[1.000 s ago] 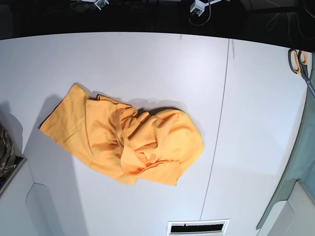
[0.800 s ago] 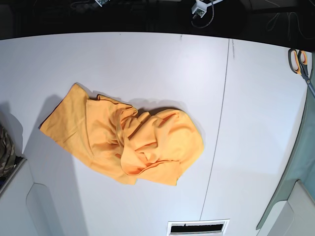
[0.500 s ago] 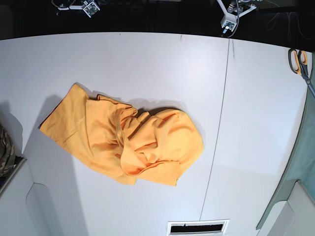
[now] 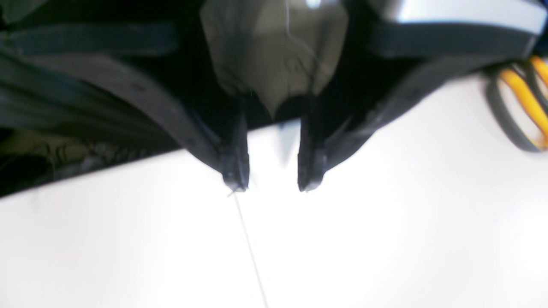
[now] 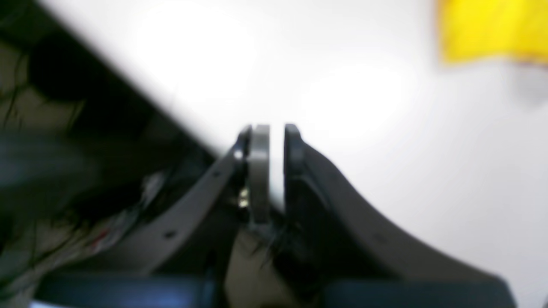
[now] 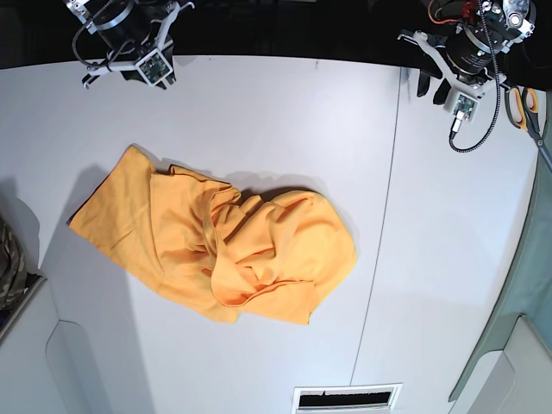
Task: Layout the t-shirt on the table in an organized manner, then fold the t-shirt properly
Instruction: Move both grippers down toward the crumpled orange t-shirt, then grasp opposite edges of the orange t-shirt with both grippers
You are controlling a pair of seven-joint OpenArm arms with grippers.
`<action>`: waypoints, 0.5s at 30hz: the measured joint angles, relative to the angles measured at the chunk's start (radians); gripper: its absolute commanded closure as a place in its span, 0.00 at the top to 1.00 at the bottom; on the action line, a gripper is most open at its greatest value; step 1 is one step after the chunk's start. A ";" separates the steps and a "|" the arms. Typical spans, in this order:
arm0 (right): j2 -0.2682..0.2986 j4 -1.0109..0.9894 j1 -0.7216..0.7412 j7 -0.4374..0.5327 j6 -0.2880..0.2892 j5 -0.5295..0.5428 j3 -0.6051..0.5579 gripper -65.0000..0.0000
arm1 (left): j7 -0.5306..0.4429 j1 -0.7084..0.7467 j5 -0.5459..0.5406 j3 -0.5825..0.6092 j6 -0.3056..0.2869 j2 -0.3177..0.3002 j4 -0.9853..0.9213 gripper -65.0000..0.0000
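Note:
The orange-yellow t-shirt [image 6: 216, 246] lies crumpled and bunched on the white table [image 6: 285, 121], left of the dark seam line [image 6: 384, 216]. A corner of the shirt shows in the right wrist view [image 5: 492, 30]. My left gripper [image 6: 431, 88] hangs over the table's far edge near the seam. In its wrist view it [image 4: 272, 186] is slightly open and empty. My right gripper [image 6: 129, 71] is over the far left edge, well apart from the shirt. In its wrist view it [image 5: 274, 137] has its jaws almost together and holds nothing.
Orange-handled scissors [image 6: 523, 108] lie at the far right edge and show in the left wrist view [image 4: 522, 98]. A camouflage cloth [image 6: 9, 263] sits at the left edge. A slotted vent [image 6: 345, 398] is at the near edge. A grey-green panel [image 6: 517, 293] stands on the right.
Both arms have come into the base view from beyond the far edge, spreading apart toward the table's far corners. The t-shirt has not moved.

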 measured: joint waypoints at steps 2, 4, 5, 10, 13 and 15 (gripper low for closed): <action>-0.004 0.002 0.050 0.000 -0.002 0.001 0.000 0.09 | 0.006 0.001 -0.017 0.002 -0.002 -0.007 0.012 0.49; -0.015 0.002 0.102 -0.004 -0.002 0.003 0.001 0.11 | 0.005 -0.011 -0.052 0.001 -0.003 -0.023 0.021 0.53; -0.021 0.002 0.130 -0.005 -0.002 0.013 0.001 0.16 | 0.005 -0.027 -0.060 0.001 -0.004 -0.030 0.021 0.53; -0.081 -0.016 0.274 -0.002 0.000 0.099 0.001 0.47 | 0.005 -0.135 -0.100 0.002 0.000 -0.042 0.019 0.53; -0.141 -0.093 0.353 -0.008 0.001 0.099 0.001 0.48 | 0.000 -0.209 -0.116 0.025 -0.005 -0.039 -0.016 0.53; -0.189 -0.176 0.410 -0.013 -0.003 0.096 0.001 0.48 | 0.003 -0.278 -0.113 0.050 -0.004 -0.037 -0.084 0.53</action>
